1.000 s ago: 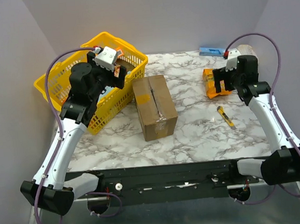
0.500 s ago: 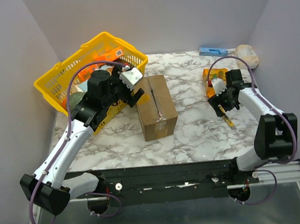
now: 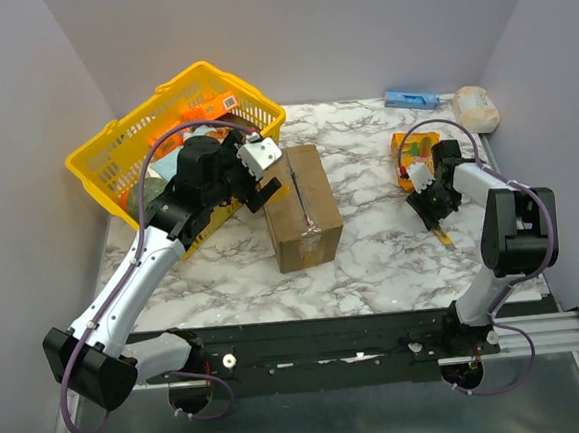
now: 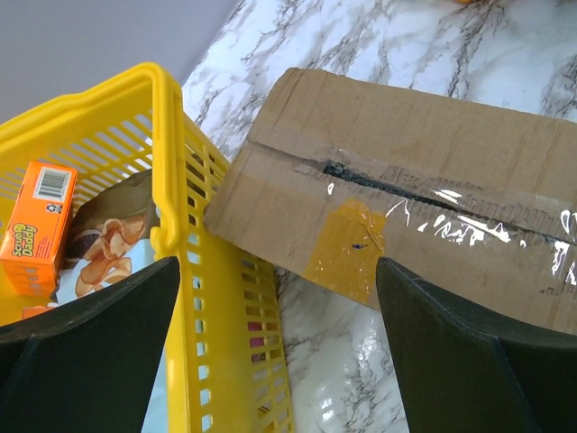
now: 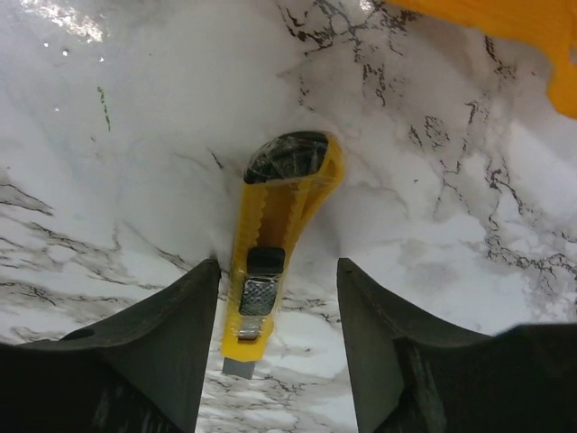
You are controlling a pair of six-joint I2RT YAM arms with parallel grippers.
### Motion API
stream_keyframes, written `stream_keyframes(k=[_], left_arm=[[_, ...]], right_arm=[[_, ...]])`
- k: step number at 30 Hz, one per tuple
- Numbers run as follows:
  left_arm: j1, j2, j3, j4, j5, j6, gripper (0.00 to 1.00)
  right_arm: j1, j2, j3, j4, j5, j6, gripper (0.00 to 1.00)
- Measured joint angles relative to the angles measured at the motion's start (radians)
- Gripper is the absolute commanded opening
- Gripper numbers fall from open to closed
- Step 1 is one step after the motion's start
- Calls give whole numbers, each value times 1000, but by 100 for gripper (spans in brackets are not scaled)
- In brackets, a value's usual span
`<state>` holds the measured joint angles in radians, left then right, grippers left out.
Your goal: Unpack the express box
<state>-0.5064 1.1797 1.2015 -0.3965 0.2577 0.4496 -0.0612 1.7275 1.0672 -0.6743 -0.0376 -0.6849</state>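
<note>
Partly cropped, express box (image 4: pixel 424 171) beyond spread left tool (image 4: pixel 275 271), right tool (image 5: pixel 278 271) spread astride yellow knife (image 5: pixel 281 203), contact unclear.

L gripper (image 4: pixel 275 271) extended fwd, jaws wide apart; R gripper (image 5: pixel 277 271) aimed straight down, jaws partly apart.
</note>
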Motion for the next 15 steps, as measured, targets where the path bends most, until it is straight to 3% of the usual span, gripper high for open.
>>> stream_keyframes(k=[3,4,6,7,8,15], left_arm=[[0,0,0,-3,0,7,99],[0,0,0,-3,0,8,99],[-1,3,0,-3,0,11,99],[-2,5,1,-2,0,13,99],[-6,9,2,-3,0,18,99],[-65,67,48,-6,1,56,99]], right_arm=[[0,4,0,0,0,-5,49],[0,5,0,1,0,-5,35],[0,6,-2,4,-1,-8,21],[0,10,-2,6,-1,0,7],[0,12,-1,6,0,3,3],[-5,31,103,-104,-95,71,1]])
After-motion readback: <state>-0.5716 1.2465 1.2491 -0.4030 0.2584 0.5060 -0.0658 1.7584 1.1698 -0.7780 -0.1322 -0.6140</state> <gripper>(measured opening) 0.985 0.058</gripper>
